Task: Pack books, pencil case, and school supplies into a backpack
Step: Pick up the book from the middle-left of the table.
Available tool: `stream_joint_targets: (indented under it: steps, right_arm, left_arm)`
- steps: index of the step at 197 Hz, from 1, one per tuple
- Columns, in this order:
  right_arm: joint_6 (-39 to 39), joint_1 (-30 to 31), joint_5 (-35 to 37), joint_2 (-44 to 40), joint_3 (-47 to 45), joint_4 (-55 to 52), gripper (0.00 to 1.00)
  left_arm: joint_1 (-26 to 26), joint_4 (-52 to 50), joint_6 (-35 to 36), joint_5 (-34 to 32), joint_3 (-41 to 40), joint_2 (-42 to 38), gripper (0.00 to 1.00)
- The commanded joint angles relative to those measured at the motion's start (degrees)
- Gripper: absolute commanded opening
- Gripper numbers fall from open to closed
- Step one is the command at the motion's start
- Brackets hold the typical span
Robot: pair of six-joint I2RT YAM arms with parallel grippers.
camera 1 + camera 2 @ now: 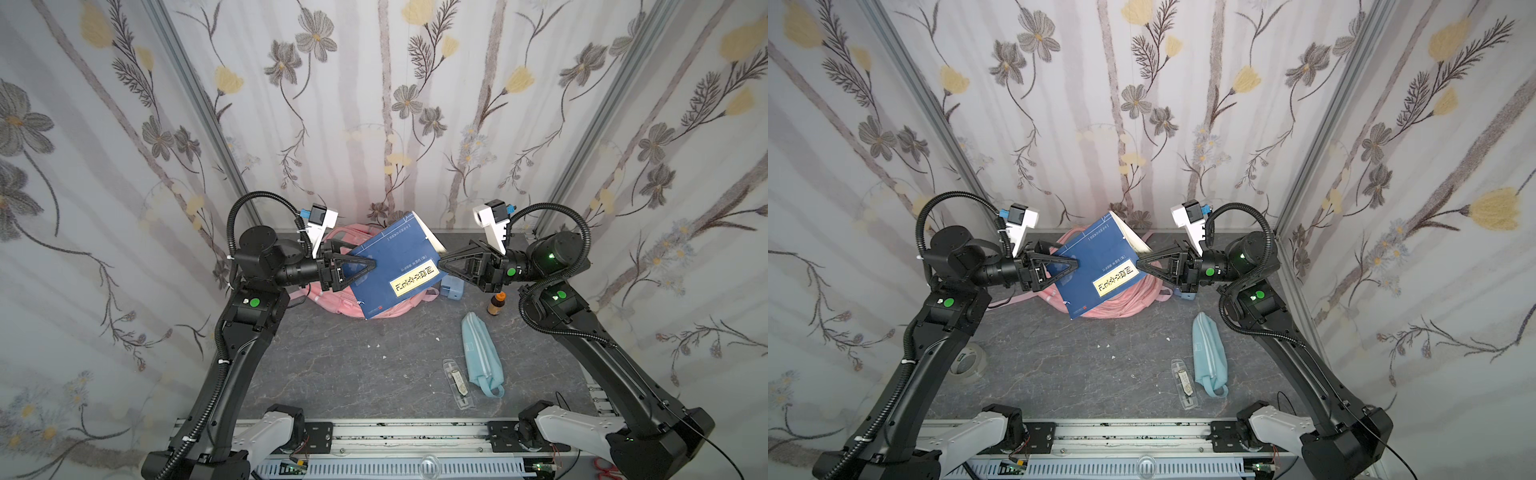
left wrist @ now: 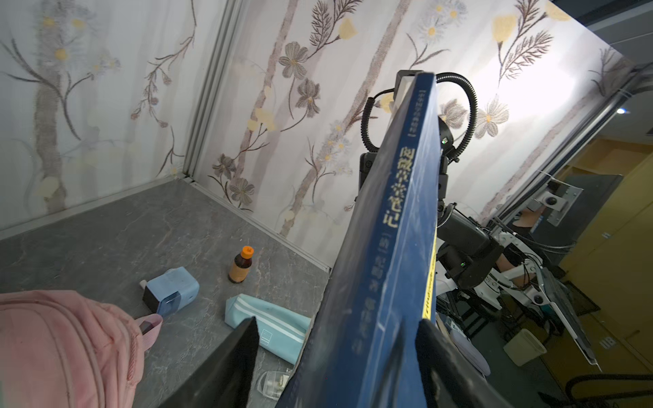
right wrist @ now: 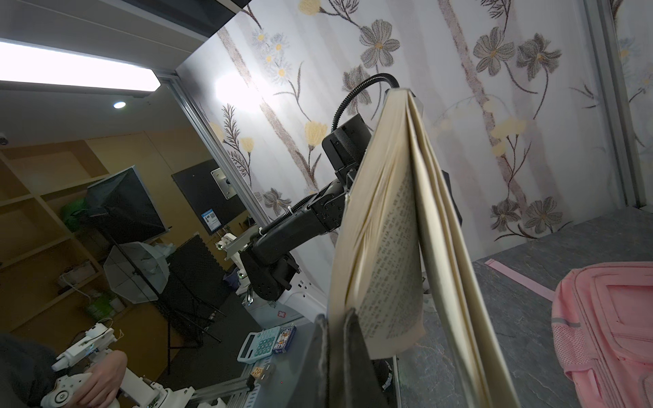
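Observation:
A dark blue book [image 1: 395,266] [image 1: 1100,266] with a yellow label strip hangs tilted in the air above the pink backpack [image 1: 390,311] [image 1: 1121,307]. My right gripper [image 1: 440,264] [image 3: 335,314] is shut on its page edge, and some pages [image 3: 388,229] fan loose. My left gripper [image 1: 370,270] [image 2: 337,323] straddles the spine side of the book [image 2: 388,247]; its jaws are open, with a gap on one side. The light-blue pencil case [image 1: 480,353] [image 2: 272,321], a clear plastic case [image 1: 457,384], a pale-blue gadget [image 2: 173,289] and a tape roll [image 1: 969,361] lie on the table.
A small brown bottle [image 1: 496,303] [image 2: 241,265] with an orange cap stands beside the pale-blue gadget near the right wall. Flowered walls close in the back and both sides. A metal rail [image 1: 395,436] runs along the front edge.

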Motion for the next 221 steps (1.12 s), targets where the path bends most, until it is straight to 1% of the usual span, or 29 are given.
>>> stream_joint_targets:
  steps: [1,18,23,32,42,61,65,79,83,85,86,89,93,94,99,100,101,105,107,108,111,122,135,140,149,170,174,193,221]
  right_arm:
    - [-0.5,-0.1,1.4,-1.3,-0.2,2.4,0.0]
    - [-2.1,-0.2,3.2,-2.4,-0.5,0.3,0.0]
    - [-2.3,-0.3,3.5,-2.8,-0.5,-0.3,0.0]
    - [-2.6,-0.5,3.7,-3.1,-0.5,-1.0,0.0]
    - [-3.3,-0.9,3.5,-3.2,0.0,-2.5,0.0]
    - [-7.0,-1.7,3.4,-3.0,2.3,-8.5,0.0]
    - [-7.7,-1.8,3.6,-2.9,2.7,-9.5,0.0]
    - [-11.0,-2.2,5.0,-2.6,4.8,-14.3,0.0]
    - [-12.1,-2.4,5.5,-2.5,5.5,-15.8,0.07]
    - [-13.0,-2.3,5.9,-2.3,6.1,-17.2,0.14]
    - [-13.0,-2.3,5.9,-2.3,6.1,-17.2,0.14]
    - [-13.9,-2.4,6.2,-2.2,6.7,-18.3,0.23]
    - [-15.3,-2.6,7.3,-2.1,7.7,-20.8,0.4]
    - [-15.3,-2.6,7.3,-2.1,7.7,-20.8,0.4]
    - [-17.2,-2.8,8.4,-2.0,8.9,-23.3,0.53]
    - [-18.1,-2.8,8.8,-1.9,9.4,-24.2,0.58]
    - [-18.1,-2.8,8.8,-1.9,9.4,-24.2,0.58]
    - [-20.2,-2.8,10.0,-1.9,10.3,-26.4,0.74]
    - [-21.2,-2.8,10.5,-1.9,10.7,-27.5,0.89]
    - [-21.9,-2.8,10.9,-1.9,10.9,-28.1,0.94]
    - [-23.7,-2.8,12.0,-1.9,11.7,-29.9,0.99]
    - [-30.1,-2.7,16.0,-2.1,14.4,-35.5,1.0]
    - [-37.6,-2.7,22.6,-2.4,17.2,-41.7,1.0]
    - [-40.3,-2.7,25.1,-2.4,18.4,-43.5,1.0]
    - [-43.5,-2.7,27.3,-2.3,19.6,-44.8,1.0]
    - [-48.0,-2.2,28.8,-2.4,20.8,-43.0,1.0]
    - [-48.7,-1.8,29.1,-2.5,20.8,-42.2,1.0]
    - [-52.5,0.5,31.0,-2.6,20.9,-39.3,1.0]
    - [-55.6,4.0,31.5,-1.2,22.2,-38.1,1.0]
  left_arm:
    - [-1.7,2.4,1.0,5.9,2.9,1.0,0.64]
    - [-2.6,3.0,1.4,4.9,3.6,1.2,0.51]
    - [-2.8,4.4,0.6,4.7,3.5,1.2,0.45]
    - [-3.0,6.2,-0.7,4.3,3.4,1.2,0.32]
    - [-2.9,6.7,-0.6,3.8,3.5,1.0,0.19]
    - [-2.9,5.5,1.2,2.1,4.3,0.6,0.03]
    - [-2.9,4.6,1.8,1.5,4.7,0.6,0.0]
    - [-3.0,2.1,3.8,-0.7,6.0,0.4,0.0]
    - [-2.9,1.7,4.2,-1.4,6.2,0.3,0.0]
    - [-2.9,1.6,4.4,-1.6,6.4,0.2,0.0]
    - [-2.9,1.5,4.5,-1.7,6.5,0.2,0.0]
    - [-2.9,1.3,4.8,-1.8,6.7,0.2,0.0]
    - [-3.0,0.9,5.1,-2.1,7.0,0.2,0.0]
    - [-2.9,0.8,5.2,-2.1,7.1,0.2,0.0]
    - [-2.8,0.4,5.5,-2.3,7.5,0.1,0.0]
    - [-2.8,0.2,5.5,-2.4,7.5,0.1,0.0]
    - [-2.8,0.2,5.6,-2.4,7.7,0.1,0.0]
    - [-2.8,-0.3,5.8,-2.5,8.0,0.1,0.0]
    - [-2.8,-0.6,6.1,-2.5,8.2,0.0,0.0]
    - [-2.8,-0.7,6.2,-2.5,8.3,0.0,0.0]
    - [-2.8,-1.2,6.5,-2.6,8.5,0.0,0.0]
    - [-2.8,-2.7,7.7,-3.0,9.0,-0.2,0.0]
    - [-2.8,-3.8,8.2,-3.1,9.4,-0.3,0.0]
    - [-2.8,-4.1,8.2,-3.1,9.5,-0.2,0.0]
    - [-2.8,-4.9,8.1,-2.9,9.8,-0.2,0.0]
    - [-2.8,-9.2,10.7,-2.9,10.3,-0.3,0.0]
    - [-2.8,-10.6,11.6,-2.8,12.3,-0.2,0.0]
    - [-2.8,-15.7,15.2,-2.8,14.9,0.1,0.0]
    - [-2.9,-17.2,15.6,-2.8,15.6,0.8,0.0]
